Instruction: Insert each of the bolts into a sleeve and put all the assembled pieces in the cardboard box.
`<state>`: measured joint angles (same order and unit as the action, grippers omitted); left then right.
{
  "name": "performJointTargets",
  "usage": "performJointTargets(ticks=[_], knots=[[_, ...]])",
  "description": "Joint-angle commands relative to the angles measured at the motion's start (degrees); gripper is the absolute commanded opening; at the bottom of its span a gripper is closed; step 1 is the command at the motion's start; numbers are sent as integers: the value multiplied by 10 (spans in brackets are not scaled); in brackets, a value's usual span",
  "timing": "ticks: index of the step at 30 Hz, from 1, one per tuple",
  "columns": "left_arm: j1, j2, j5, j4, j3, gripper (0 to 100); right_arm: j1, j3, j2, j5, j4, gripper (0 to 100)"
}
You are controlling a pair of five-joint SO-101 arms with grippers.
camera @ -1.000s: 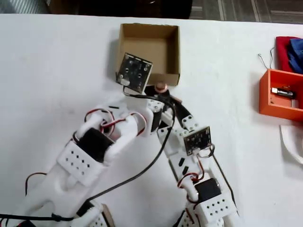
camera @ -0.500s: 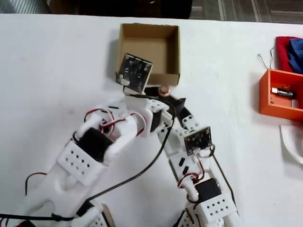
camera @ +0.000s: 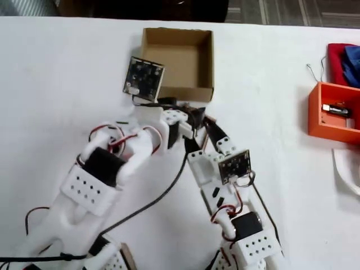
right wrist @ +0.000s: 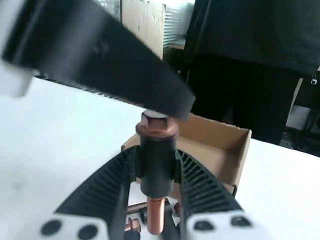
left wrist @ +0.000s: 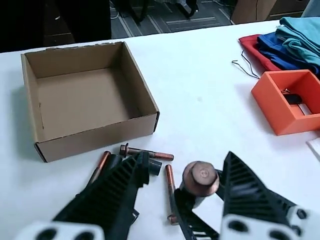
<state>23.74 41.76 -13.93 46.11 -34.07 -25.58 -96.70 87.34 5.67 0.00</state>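
The left arm [camera: 107,169] swings out toward its own side in the high view, its wrist sliding along the front of the box [camera: 185,94], and that's the release! The left gripper [left wrist: 187,160] stands wide open, its jaws well apart on either side of the bolt [left wrist: 200,176], gripping nothing. In the right wrist view one jaw hangs just over the bolt head. Whether it touches, I can't tell.

The bolt sits down through the sleeve [right wrist: 156,177], copper head on top, threaded end poking out below. The right gripper [right wrist: 156,159] is clamped narrow on that sleeve, holding the piece upright just in front of the box, above the table.

So what does it mean? This insertion looks finished: one piece is assembled and the two-handed part is over. I'd judge the next job belongs to the right arm, which has to carry the piece over the near wall of the box and let it go. That left jaw so close over the head could snag it, so the left arm wants more clearance first.

There's plenty left to do, though. Loose bolts [left wrist: 147,152] lie on the table between the grippers and the box, and the box floor shows bare cardboard. An orange bin [left wrist: 287,100] sits well off to the side, out of play.
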Motion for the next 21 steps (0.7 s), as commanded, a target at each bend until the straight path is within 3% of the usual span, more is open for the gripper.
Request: performJointTargets(ticks=[1,9,13,15,17,21], knots=[[-8,6,2,1,59,249,6,-6,0,-8,-13,21],[-42,6,2,28,188,247,44,-6,0,-9,-13,21],[-122,6,2,108,223,101,75,4,1,-34,-7,21],[-175,6,2,151,223,14,90,48,-1,-52,49,21],[-230,6,2,202,223,59,94,125,-2,-62,144,21],[-350,5,3,295,185,42,92,292,-20,-62,298,21]])
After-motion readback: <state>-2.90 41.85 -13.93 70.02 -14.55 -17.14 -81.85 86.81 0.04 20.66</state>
